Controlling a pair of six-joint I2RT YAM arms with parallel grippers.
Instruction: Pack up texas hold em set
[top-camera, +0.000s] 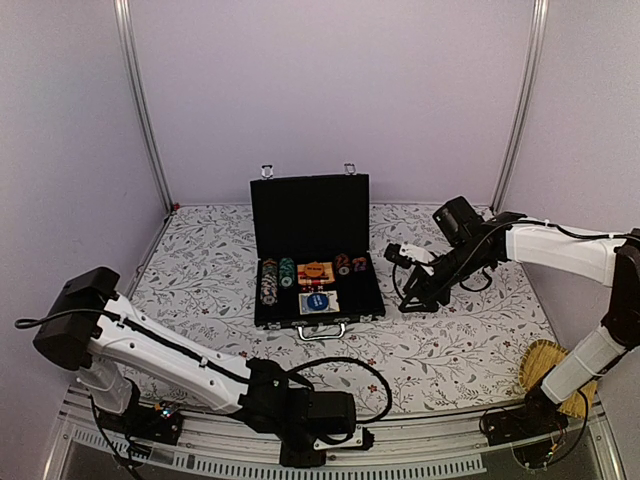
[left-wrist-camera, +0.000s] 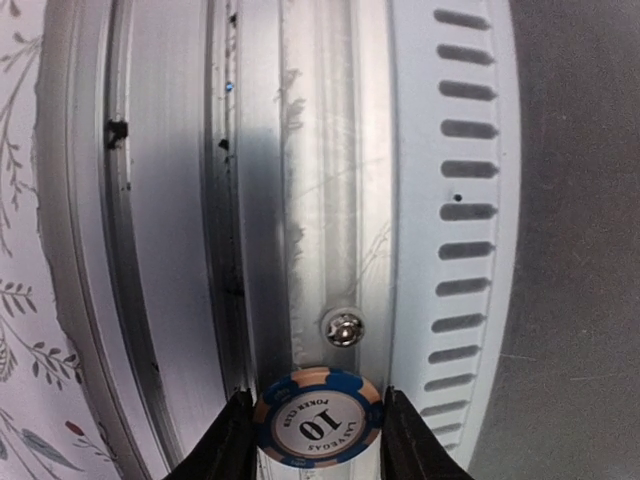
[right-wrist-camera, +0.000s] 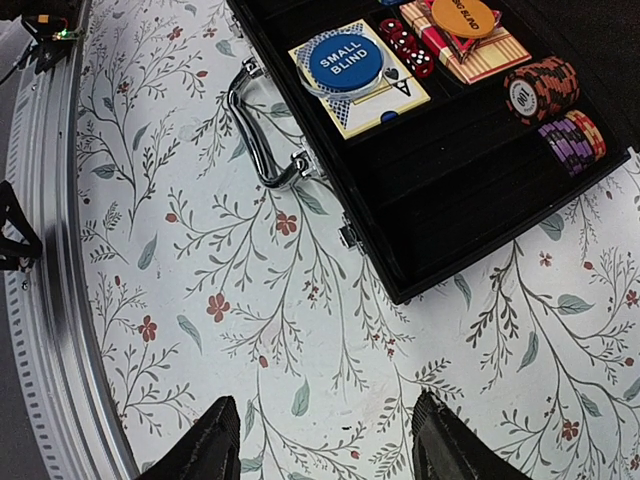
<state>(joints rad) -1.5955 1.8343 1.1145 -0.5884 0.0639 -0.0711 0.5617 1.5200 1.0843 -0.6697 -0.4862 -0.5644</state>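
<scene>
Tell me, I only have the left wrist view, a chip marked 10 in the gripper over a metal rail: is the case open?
Observer: Yes. The briefcase lies open mid-table, lid upright, its handle toward the arms.
Operator: Where could this chip go?
Observer: The tray's front right rows look bare. The chip stacks stand behind them.
Operator: And the other arm?
Observer: The right gripper hangs open and empty over the cloth, by the case's front right corner.
</scene>
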